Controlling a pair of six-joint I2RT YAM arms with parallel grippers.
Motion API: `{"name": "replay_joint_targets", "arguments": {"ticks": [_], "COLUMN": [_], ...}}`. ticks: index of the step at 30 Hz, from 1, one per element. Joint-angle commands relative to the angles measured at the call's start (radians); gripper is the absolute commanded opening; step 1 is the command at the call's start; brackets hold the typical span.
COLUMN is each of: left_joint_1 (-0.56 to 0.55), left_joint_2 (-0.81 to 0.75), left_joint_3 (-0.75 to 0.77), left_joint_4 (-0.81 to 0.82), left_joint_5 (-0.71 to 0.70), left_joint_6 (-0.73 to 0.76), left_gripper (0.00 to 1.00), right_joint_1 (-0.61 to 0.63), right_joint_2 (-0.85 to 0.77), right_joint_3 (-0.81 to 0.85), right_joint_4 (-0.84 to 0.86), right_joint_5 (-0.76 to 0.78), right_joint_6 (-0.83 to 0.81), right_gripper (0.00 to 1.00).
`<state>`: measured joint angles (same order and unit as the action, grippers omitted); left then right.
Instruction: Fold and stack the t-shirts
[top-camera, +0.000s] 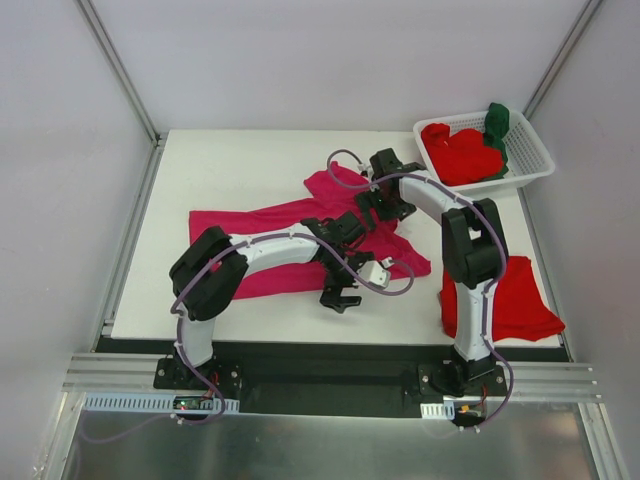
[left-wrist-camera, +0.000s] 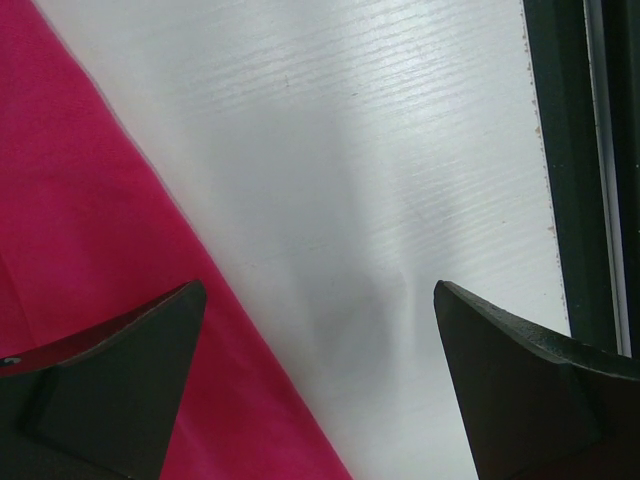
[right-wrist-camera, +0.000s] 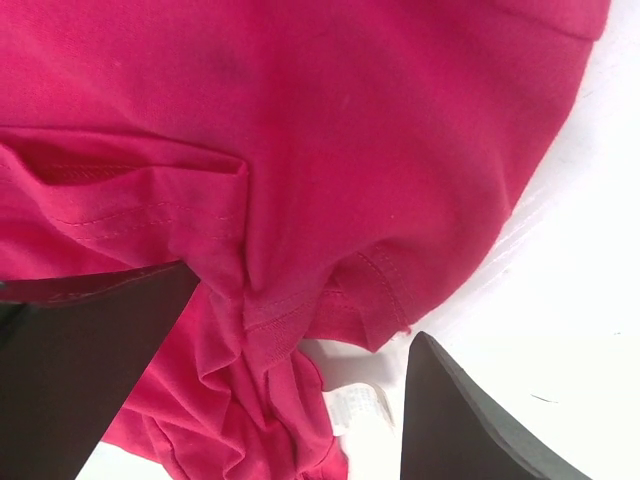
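A magenta-pink t-shirt lies spread and partly bunched across the middle of the table. My left gripper is open and empty, low over the shirt's near edge. In the left wrist view the gripper straddles the pink hem and bare table. My right gripper is open over the shirt's bunched upper part. In the right wrist view the gripper has crumpled cloth, a hem and a white label between its fingers. A folded red t-shirt lies at the near right.
A white slotted basket stands at the back right, holding red shirts and a dark green one. The table's dark front edge runs close to my left gripper. Grey walls stand on both sides.
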<state>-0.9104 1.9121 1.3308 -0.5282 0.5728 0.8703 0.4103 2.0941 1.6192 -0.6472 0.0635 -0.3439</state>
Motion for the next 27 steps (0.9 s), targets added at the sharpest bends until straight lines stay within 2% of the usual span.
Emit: {"name": "replay_joint_targets", "arguments": {"ticks": [1, 27], "left_joint_1": [-0.012, -0.025], "left_joint_2": [0.024, 0.105], "left_joint_3": [0.044, 0.068], "left_joint_4": [0.022, 0.031], "left_joint_5": [0.032, 0.053], "left_joint_6": [0.042, -0.004], "left_gripper": [0.99, 0.99], "right_joint_1": [0.013, 0.018], "right_joint_2": [-0.023, 0.055], "right_joint_3": [0.028, 0.1], "right_joint_4": [0.015, -0.078], "right_joint_5": [0.004, -0.025], "right_joint_6": [0.016, 0.014], "right_gripper": [0.96, 0.96]}}
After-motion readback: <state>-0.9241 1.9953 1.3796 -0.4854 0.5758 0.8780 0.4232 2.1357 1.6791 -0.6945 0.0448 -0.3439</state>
